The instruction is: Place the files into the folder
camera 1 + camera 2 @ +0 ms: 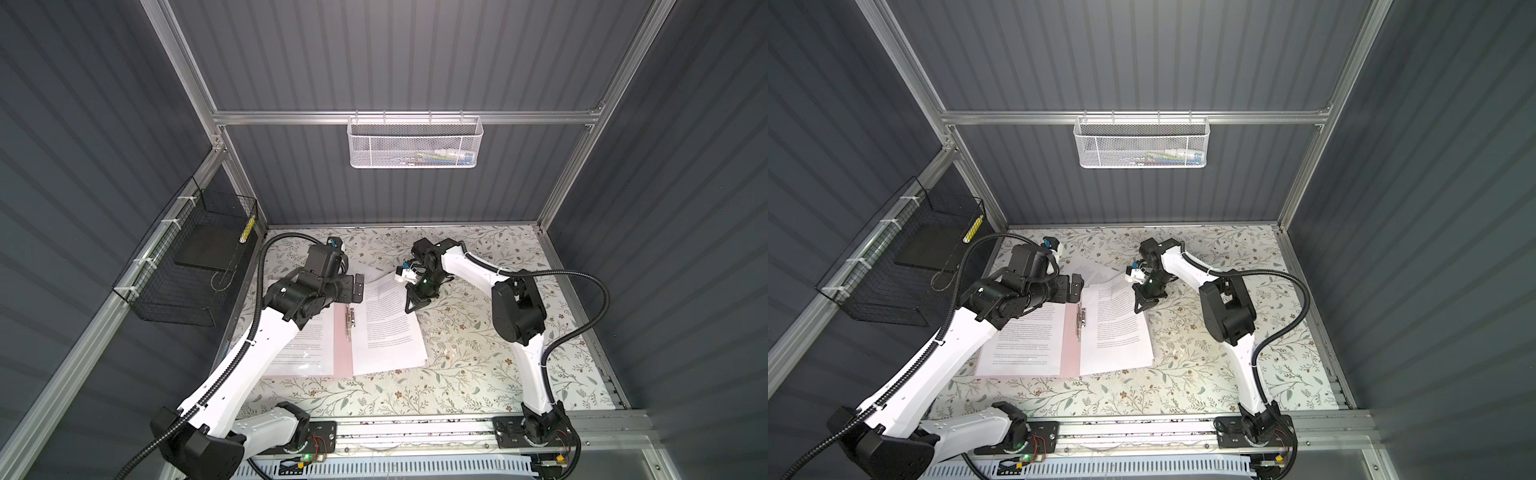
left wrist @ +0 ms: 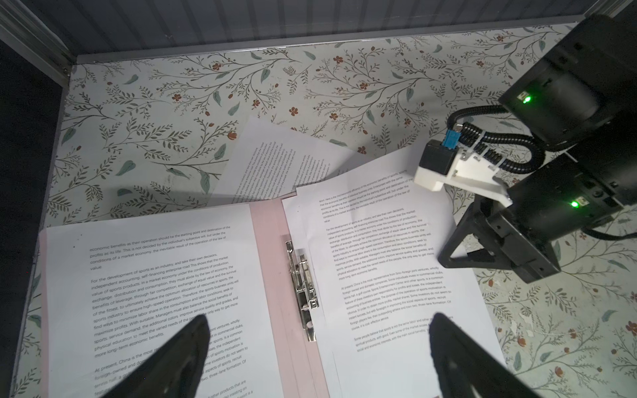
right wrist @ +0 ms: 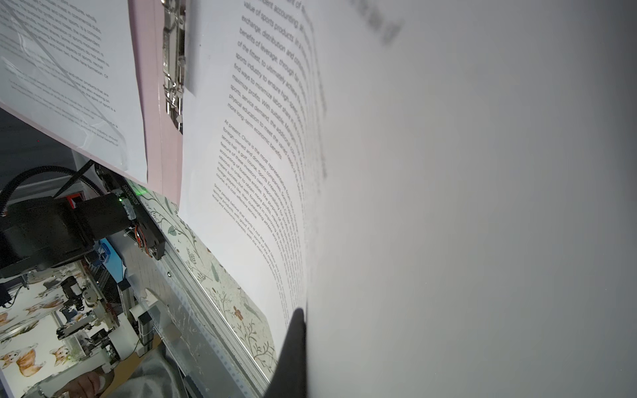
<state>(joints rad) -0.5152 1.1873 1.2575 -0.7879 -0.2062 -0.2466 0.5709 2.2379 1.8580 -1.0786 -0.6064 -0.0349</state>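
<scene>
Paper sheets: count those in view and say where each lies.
4 at least. Left sheet covers the left flap of the folder; back sheet pokes out behind; on the right flap, top sheet overlaps lower sheet. More may hide beneath.

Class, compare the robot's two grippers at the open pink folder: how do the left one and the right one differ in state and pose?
The left gripper stands wide open; the right gripper is shut. The left gripper holds nothing and hovers above the folder near its clip; the right gripper pinches the edge of the right-hand sheet. Both have black fingers and work at the folder.
</scene>
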